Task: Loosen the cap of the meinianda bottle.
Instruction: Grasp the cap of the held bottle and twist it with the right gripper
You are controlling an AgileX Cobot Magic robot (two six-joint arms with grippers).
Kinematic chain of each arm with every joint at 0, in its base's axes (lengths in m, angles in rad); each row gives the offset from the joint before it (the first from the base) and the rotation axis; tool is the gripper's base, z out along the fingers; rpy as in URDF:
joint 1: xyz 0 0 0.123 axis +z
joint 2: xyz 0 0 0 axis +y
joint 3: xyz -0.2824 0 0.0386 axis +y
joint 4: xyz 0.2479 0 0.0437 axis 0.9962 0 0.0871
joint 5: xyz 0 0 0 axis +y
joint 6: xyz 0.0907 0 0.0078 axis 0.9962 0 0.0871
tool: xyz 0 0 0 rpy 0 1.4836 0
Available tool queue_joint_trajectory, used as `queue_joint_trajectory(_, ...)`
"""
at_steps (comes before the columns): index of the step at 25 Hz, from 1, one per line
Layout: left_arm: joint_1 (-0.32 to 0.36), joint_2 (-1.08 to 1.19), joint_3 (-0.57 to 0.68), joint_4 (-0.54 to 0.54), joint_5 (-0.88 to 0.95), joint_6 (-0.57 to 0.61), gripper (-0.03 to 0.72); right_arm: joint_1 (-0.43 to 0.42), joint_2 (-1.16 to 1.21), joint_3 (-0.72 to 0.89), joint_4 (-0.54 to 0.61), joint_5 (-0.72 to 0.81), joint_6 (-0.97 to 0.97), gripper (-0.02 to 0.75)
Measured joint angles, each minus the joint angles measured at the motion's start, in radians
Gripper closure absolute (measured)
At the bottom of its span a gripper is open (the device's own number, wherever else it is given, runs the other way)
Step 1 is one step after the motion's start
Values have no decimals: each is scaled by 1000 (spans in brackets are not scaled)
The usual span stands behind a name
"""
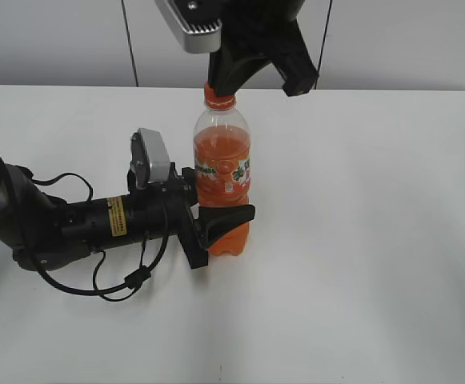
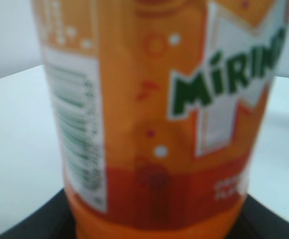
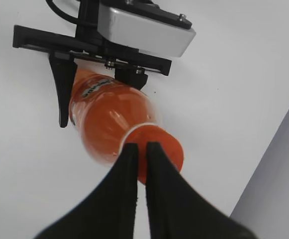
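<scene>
The meinianda bottle [image 1: 222, 172] stands upright on the white tabletop [image 1: 360, 264], roughly mid-width and a little nearer the near edge than the far one. Left claw [image 1: 220, 228], lying low along the tabletop from the left edge, is clamped on the bottle's lower body, 1 finger [image 1: 230, 218] wrapped across the front below the label. In the left wrist view the label fills the frame, blurred, w/ green lettering on white. Right claw [image 3: 138, 154] comes down from above; its 2 fingers [image 3: 160, 164] sit pinched together at the cap [image 1: 219, 99], most of which shows orange around and beneath them. Can't tell if the cap has lifted at all.
</scene>
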Motion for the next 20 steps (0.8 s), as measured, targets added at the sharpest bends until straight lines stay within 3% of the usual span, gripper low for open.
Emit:
queue_joint_trajectory(2, 0, 0, 0, 0, 0, 0, 297, 0, 0, 0, 3, 1, 45, 689)
queue_joint_trajectory(6, -1, 0, 0, 8, 0, 7, 297, 0, 0, 0, 11, 1, 206, 482)
queue_joint_trajectory(9, -1, 0, -1, 11, 0, 8, 297, 1, 0, -3, 17, 0, 380, 380)
queue_joint_trajectory(14, -1, 0, -2, 12, 0, 8, 298, 1, -31, -4, 36, 1, 721, 350)
queue_joint_trajectory(20, -1, 0, -2, 12, 0, 8, 298, 1, -93, -31, 49, 2, 1327, 350)
